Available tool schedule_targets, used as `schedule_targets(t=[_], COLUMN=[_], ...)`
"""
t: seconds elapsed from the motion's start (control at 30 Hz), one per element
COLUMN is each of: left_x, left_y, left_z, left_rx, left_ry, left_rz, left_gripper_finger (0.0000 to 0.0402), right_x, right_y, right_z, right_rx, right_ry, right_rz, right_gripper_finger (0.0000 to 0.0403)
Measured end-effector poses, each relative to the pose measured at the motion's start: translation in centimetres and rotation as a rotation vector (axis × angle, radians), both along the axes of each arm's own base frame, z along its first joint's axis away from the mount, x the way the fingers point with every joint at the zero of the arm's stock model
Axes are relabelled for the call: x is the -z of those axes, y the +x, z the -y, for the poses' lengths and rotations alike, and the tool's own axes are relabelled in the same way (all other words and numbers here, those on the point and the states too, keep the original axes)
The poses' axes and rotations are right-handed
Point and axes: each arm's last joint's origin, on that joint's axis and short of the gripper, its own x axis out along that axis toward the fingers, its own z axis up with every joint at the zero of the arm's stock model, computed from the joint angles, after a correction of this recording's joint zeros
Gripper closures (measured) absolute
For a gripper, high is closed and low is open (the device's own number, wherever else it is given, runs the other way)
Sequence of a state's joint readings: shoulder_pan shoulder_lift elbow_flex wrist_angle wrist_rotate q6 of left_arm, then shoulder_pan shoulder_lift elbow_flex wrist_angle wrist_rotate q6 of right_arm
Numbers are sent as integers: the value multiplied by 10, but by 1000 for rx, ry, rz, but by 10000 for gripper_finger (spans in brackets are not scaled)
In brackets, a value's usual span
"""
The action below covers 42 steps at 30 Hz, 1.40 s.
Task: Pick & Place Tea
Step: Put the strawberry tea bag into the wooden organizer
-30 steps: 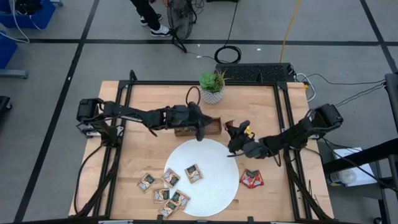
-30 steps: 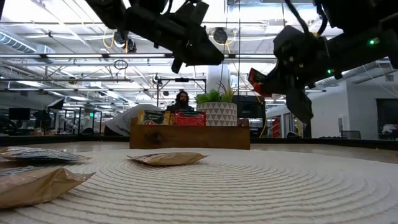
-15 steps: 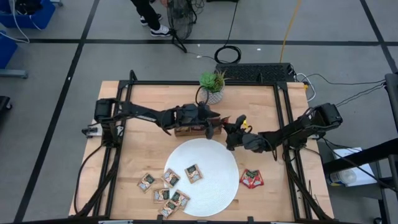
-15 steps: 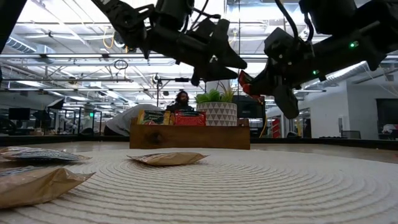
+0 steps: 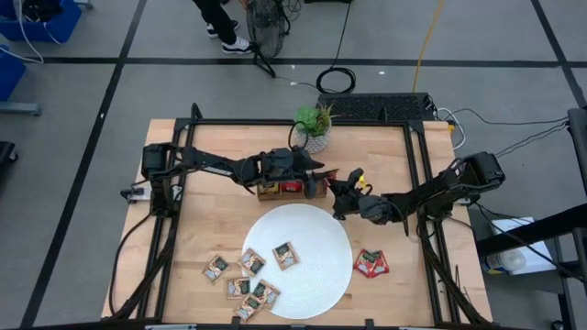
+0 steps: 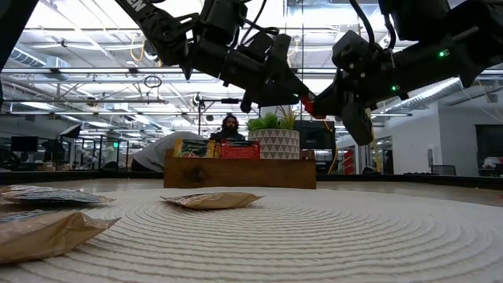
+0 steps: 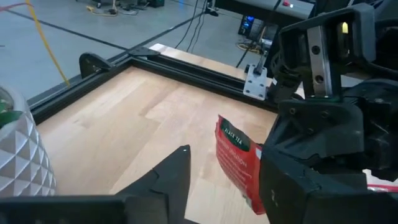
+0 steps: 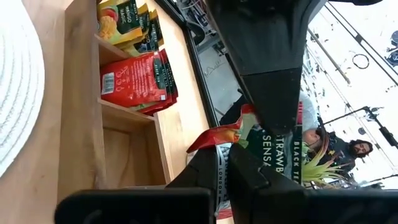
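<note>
My right gripper (image 5: 337, 194) hovers just right of the wooden tray (image 5: 275, 192) and is shut on a red tea sachet (image 7: 233, 155). My left gripper (image 5: 319, 179) reaches over the tray's right end and is open. Its fingers (image 7: 177, 165) stand on either side of that sachet; whether they touch it, I cannot tell. The tray holds yellow sachets (image 8: 127, 18) and red sachets (image 8: 137, 81) standing in two compartments. Tan sachets (image 5: 285, 255) lie flat on and beside the white plate (image 5: 316, 238). Red sachets (image 5: 371, 263) lie on the table to its right. My right gripper pinches the red sachet between its two fingers at one crumpled edge (image 8: 217, 140). The fingers come roughly level from the table's right side. The sachet is lifted clear of the table and sticks out past the fingertips toward my left gripper.
A potted plant (image 5: 313, 126) in a white patterned pot stands behind the tray near the far edge. The tray's third compartment (image 8: 124, 155) shows bare wood. A person (image 6: 229, 126) sits in the room beyond the table. Tan sachets lie left of the plate.
My left gripper has moved from the tray's middle toward the table's right, over the tray's right end, up to my right gripper. My right gripper has carried the red sachet a little toward the far edge and the tray, closing the gap between the two.
</note>
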State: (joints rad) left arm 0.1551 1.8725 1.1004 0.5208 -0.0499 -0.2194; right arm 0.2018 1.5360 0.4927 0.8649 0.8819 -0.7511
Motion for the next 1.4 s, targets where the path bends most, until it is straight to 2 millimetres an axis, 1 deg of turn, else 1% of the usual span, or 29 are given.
schedule_targets(t=[0.1,0.17,0.3,0.33,0.4,0.47,0.6,0.67,0.83,0.9,0.93,1.0,1.1,1.17,1.27,1.33,1.4], left_x=[1,1,0,-1,-2,-9,-36,-43,-53,-46,-39,-22,-10,1,17,23,33], left_y=[0,0,0,0,0,-4,-17,-23,-35,-39,-42,-53,-70,-85,-102,-111,-117], left_z=[0,0,2,3,3,3,1,2,11,15,17,21,23,19,15,13,9], left_rx=[9,39,122,133,147,148,62,43,103,146,174,240,246,232,264,289,298], left_ry=[1,8,66,81,126,172,267,305,396,443,462,499,539,528,517,528,540], left_rz=[-7,-8,-5,-5,-11,-27,-35,-70,-159,-188,-200,-227,-136,-89,15,78,85], left_gripper_finger=[260,288,378,388,395,397,399,399,400,400,400,400,401,401,401,401,401], right_x=[0,0,1,1,1,2,6,6,6,6,6,7,8,8,9,9,9], right_y=[0,0,2,1,1,1,0,0,-1,-2,-3,-4,-5,-5,-7,-8,-9], right_z=[0,-1,-2,-3,-3,-3,-3,-3,-1,0,0,1,2,2,3,3,4], right_rx=[-3,-29,-89,-92,-87,-78,-62,-57,4,51,72,101,130,140,138,138,139], right_ry=[2,11,30,41,72,112,167,176,157,138,129,116,103,100,103,106,109], right_rz=[1,1,-1,6,22,45,46,57,64,62,63,57,47,54,62,72,82], right_gripper_finger=[398,398,395,390,374,356,327,319,310,309,310,312,316,319,322,323,323])
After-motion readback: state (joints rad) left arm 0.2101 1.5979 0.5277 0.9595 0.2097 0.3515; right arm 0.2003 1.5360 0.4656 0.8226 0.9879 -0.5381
